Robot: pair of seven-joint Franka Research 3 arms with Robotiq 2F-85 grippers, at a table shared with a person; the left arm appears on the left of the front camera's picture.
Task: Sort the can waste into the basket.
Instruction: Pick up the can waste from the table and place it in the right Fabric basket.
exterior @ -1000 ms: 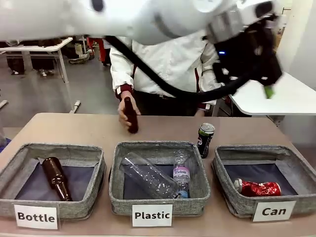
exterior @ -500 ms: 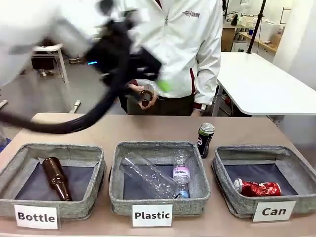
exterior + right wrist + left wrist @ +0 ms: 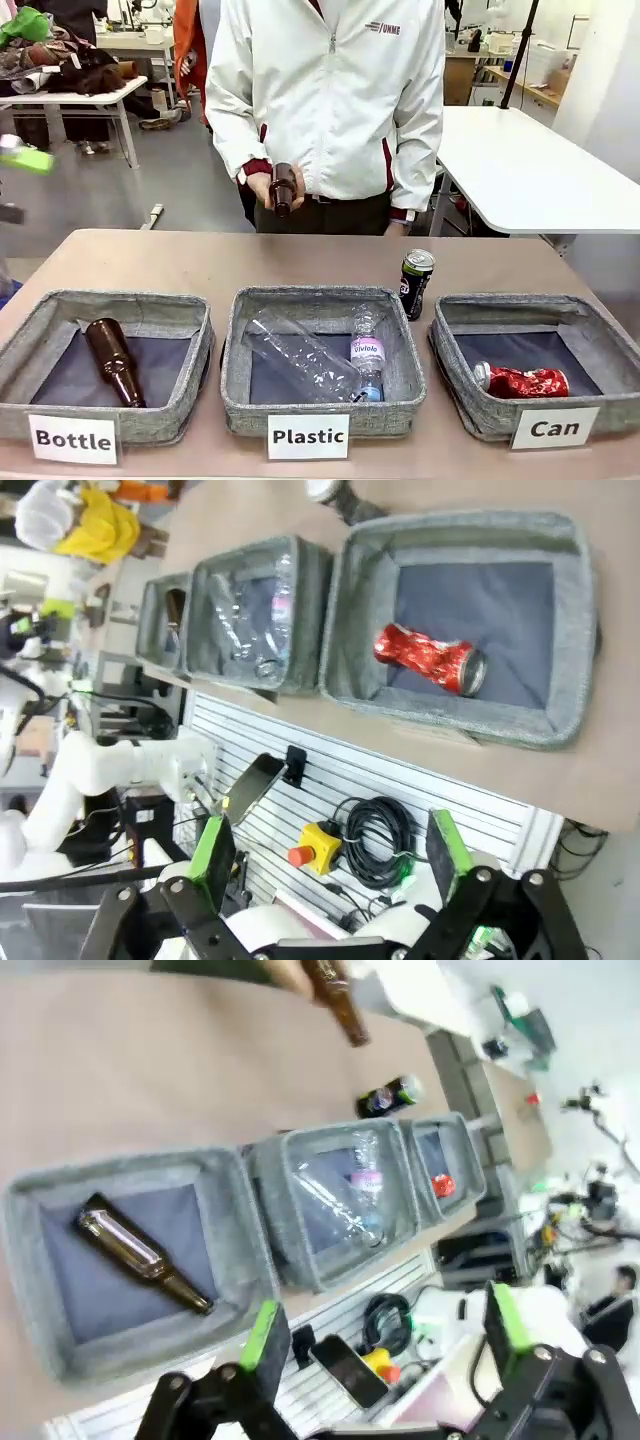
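Front view, left to right: the white arm that swept across the top of the frame a second ago has cleared out to the left. Only one blurred green pad (image 3: 25,158) is left at the upper left edge. Below it the grey fabric basket carded "Bottle" (image 3: 110,300) holds one brown glass bottle (image 3: 112,362) on its side, unchanged. At upper centre the person's hand (image 3: 262,185) now holds a second brown glass bottle (image 3: 283,188) at waist height; a second ago it was down at the tan table (image 3: 150,260). The middle grey basket carded "Plastic" (image 3: 320,296) has two clear plastic bottles (image 3: 300,358) in it. Just right of its far corner the black-and-green metal can with a silver top (image 3: 415,283) stands upright on the table, where it stood before, outside every basket. At lower right the grey fabric basket carded "Can" (image 3: 530,302) has the red dented metal can (image 3: 522,381) lying in it.

I judge the task half done: one can is sorted, the other waits, and no reach toward it is under way.

Left wrist view: the left gripper (image 3: 385,1328) is raised high and tilted above the baskets' near side, jaws wide apart, holding nothing. Right wrist view: the right gripper (image 3: 330,852) hangs off the table's near edge, below the "Can" basket in the frame, jaws equally wide and empty.
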